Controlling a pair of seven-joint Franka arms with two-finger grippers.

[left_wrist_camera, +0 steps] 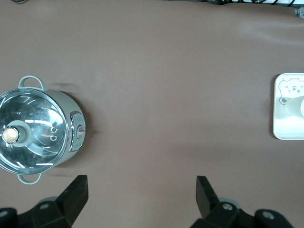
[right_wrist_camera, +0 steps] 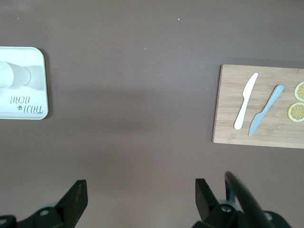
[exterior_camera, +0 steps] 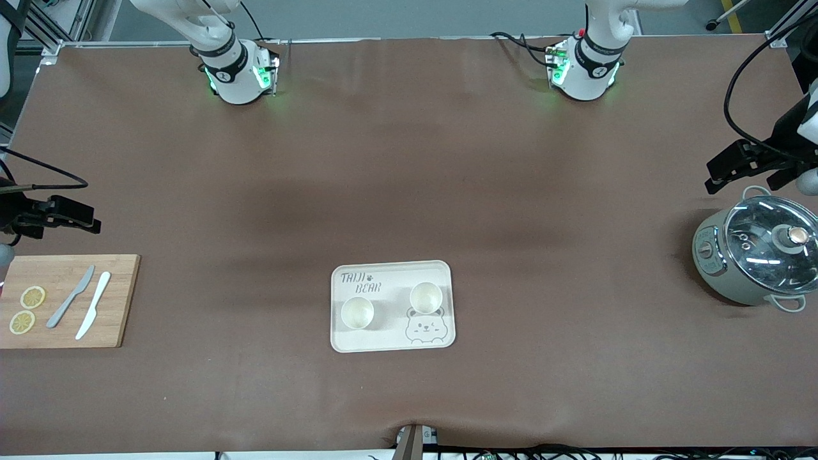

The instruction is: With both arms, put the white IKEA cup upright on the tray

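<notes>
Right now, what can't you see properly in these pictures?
- Front view: the right gripper and left gripper are cut off by the picture's edges.
- Both wrist views: the tray runs off the edge; one cup shows partly.
- Pot: glare on its glass lid hides the inside.

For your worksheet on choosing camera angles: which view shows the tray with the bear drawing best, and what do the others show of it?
The front view is best: the whole tray shows, with its lettering, bear face and two cups upright on it. The left wrist view catches only the bear-face end at the picture's edge; the right wrist view only the lettered end.
</notes>
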